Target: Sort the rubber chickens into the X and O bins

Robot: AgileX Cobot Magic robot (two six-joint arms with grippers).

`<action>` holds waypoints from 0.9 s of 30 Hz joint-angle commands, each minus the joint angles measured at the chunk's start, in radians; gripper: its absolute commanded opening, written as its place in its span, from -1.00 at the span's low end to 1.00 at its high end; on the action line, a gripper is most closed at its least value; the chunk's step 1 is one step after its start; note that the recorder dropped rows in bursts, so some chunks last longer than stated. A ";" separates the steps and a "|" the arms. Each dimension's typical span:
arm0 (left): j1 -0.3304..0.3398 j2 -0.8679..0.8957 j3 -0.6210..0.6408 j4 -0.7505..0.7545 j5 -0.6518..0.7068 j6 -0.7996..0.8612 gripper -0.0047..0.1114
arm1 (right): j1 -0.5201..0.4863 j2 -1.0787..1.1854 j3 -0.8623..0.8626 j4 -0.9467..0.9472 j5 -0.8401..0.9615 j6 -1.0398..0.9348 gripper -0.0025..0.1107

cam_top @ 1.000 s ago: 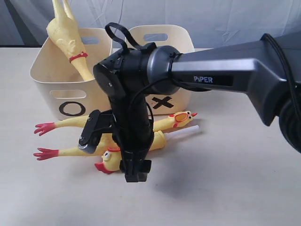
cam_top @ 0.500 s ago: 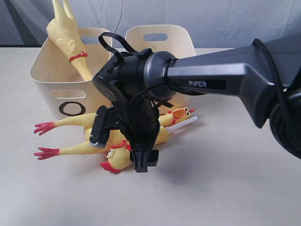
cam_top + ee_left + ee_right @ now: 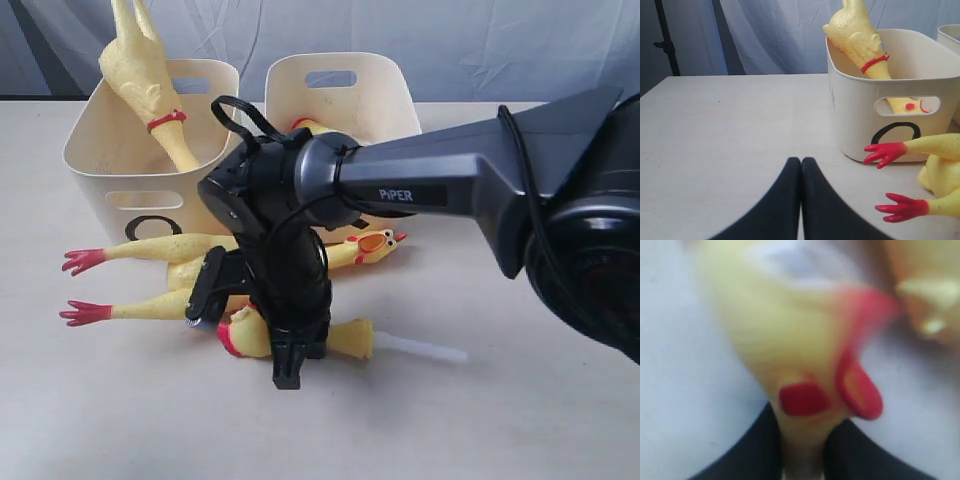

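Since the frame half a second back, we find the right gripper [image 3: 288, 375] lower and nearer the front of the table [image 3: 520, 420]. The small chicken [image 3: 350, 338] is turned round with it. Its white tube [image 3: 425, 350], which then pointed up toward the bins, now lies flat to the right of the arm.

We see the gripper pointing straight down, clamped on this chicken. In the blurred right wrist view the yellow body narrows between the two black fingers [image 3: 730, 465], with red patches just above them. From outside, a red-marked end sticks out to the left of the gripper and the yellow body to the right. We cannot tell whether the chicken is touching the table.

Just behind it lies a long chicken [image 3: 345, 252], its head to the right of the arm. Two legs with red feet [image 3: 82, 260] stretch out to the left, and the arm hides where they join.

Farther back stand the two tubs side by side. The O bin [image 3: 95, 140] on the left holds a large chicken [image 3: 140, 85] leaning up over its rim. The arm covers the front of the X bin [image 3: 385, 95] to its right.

We see the left gripper [image 3: 801, 172] only in its own wrist view. Its fingers are pressed together with nothing between them, above bare table beside the O bin.
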 commanded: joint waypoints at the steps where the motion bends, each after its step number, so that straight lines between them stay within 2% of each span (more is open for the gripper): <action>1: -0.005 -0.005 -0.002 -0.007 -0.007 -0.003 -0.92 | -0.005 -0.013 0.011 0.003 0.058 0.037 -0.92; 8: -0.005 -0.005 -0.002 -0.007 -0.007 -0.003 -0.92 | 0.007 -0.222 -0.185 0.053 0.058 0.044 -0.97; 9: -0.005 -0.005 -0.002 -0.007 -0.007 -0.003 -0.92 | 0.007 -0.255 -0.225 0.072 0.016 0.058 -0.97; 11: -0.005 -0.005 -0.002 -0.007 -0.007 -0.003 -0.92 | 0.004 -0.298 -0.251 0.042 -0.186 0.131 -0.97; 13: -0.005 -0.005 -0.002 -0.007 -0.007 -0.003 -0.92 | -0.012 -0.327 -0.253 -0.147 -0.403 0.257 -0.97; 15: -0.005 -0.005 -0.002 -0.007 -0.007 -0.003 -0.92 | -0.059 -0.330 -0.253 -0.370 -0.591 0.585 -0.97; 17: -0.005 -0.005 -0.002 -0.007 -0.007 -0.003 -0.92 | -0.144 -0.328 -0.251 -0.651 -0.602 1.100 -0.97; 20: -0.005 -0.005 -0.002 -0.007 -0.007 -0.003 -0.92 | -0.226 -0.323 -0.251 -0.727 -0.531 1.425 -0.97; 22: -0.005 -0.005 -0.002 -0.007 -0.007 -0.003 -0.92 | -0.260 -0.321 -0.248 -0.706 -0.500 1.505 -0.97; 25: -0.005 -0.005 -0.002 -0.007 -0.007 -0.003 -0.92 | -0.275 -0.321 -0.229 -0.691 -0.533 1.477 -0.96; 26: -0.005 -0.005 -0.002 -0.007 -0.007 -0.003 -0.92 | -0.275 -0.321 -0.228 -0.691 -0.544 1.454 -0.90; 27: -0.005 -0.005 -0.002 -0.007 -0.007 -0.003 -0.92 | -0.266 -0.321 -0.228 -0.683 -0.564 1.409 -0.74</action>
